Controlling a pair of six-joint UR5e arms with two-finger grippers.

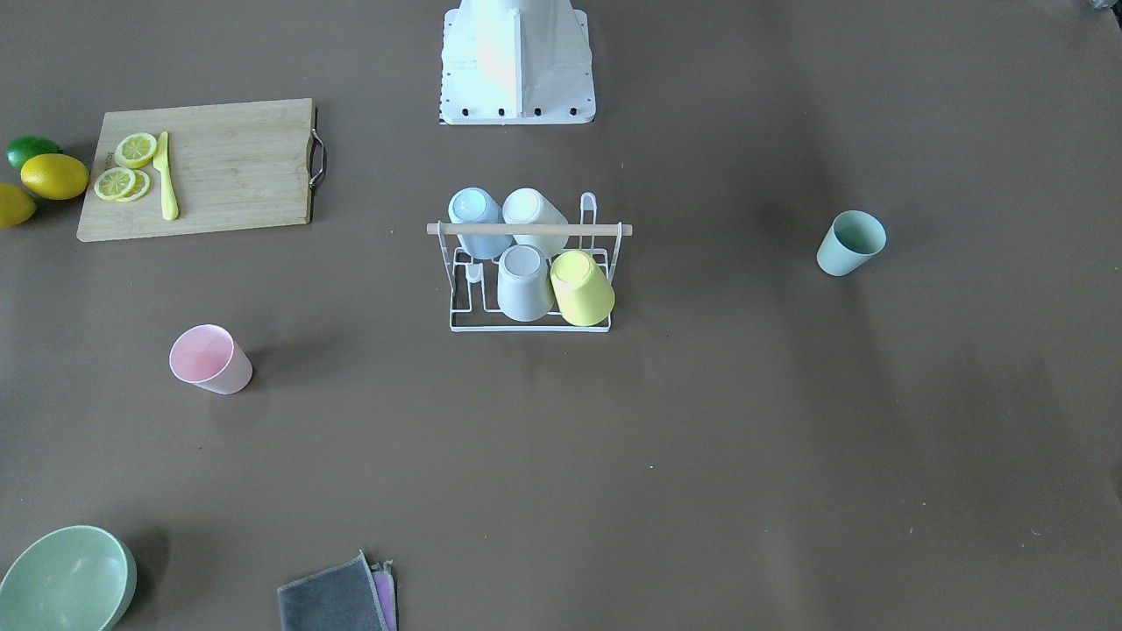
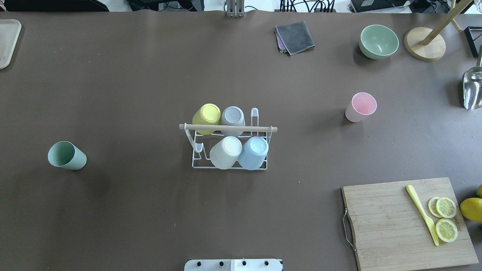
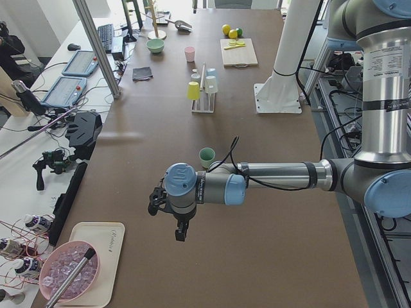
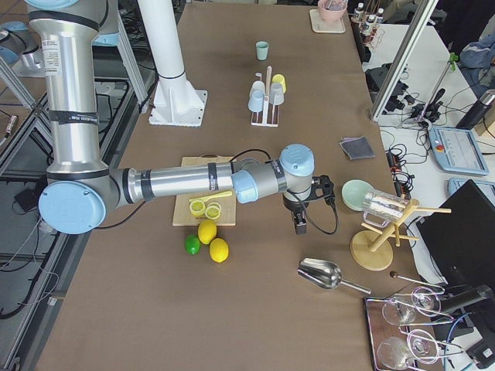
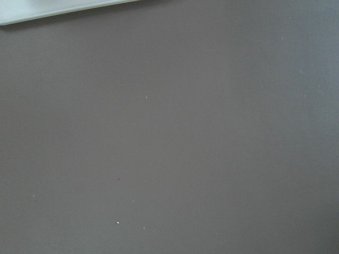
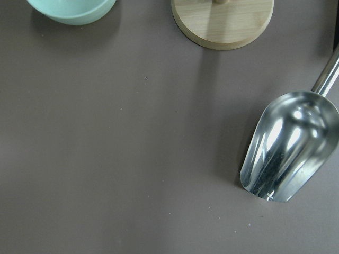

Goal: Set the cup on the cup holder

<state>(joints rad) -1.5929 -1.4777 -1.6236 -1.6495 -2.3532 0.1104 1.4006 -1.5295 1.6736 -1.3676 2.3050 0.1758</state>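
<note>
The white wire cup holder [image 2: 226, 128] with a wooden rod handle stands mid-table, also in the front view [image 1: 526, 230]. Several cups sit upside down on it: yellow, grey, white and blue. A green cup [image 2: 67, 155] stands upright on the robot's left side [image 1: 850, 243]. A pink cup [image 2: 360, 107] stands upright on the right side [image 1: 210, 358]. My left gripper [image 3: 182, 232] shows only in the exterior left view, near the table's left end, past the green cup [image 3: 206, 156]. My right gripper [image 4: 300, 224] shows in the exterior right view, near a scoop. I cannot tell whether either is open.
A cutting board [image 2: 391, 222] with lemon slices and a yellow knife lies front right, with lemons [image 2: 470, 209] beside it. A green bowl [image 2: 378, 41], folded cloths [image 2: 294, 37], a wooden stand base [image 2: 424, 44] and a metal scoop [image 6: 288, 151] lie far right. A tray [image 2: 7, 41] is far left.
</note>
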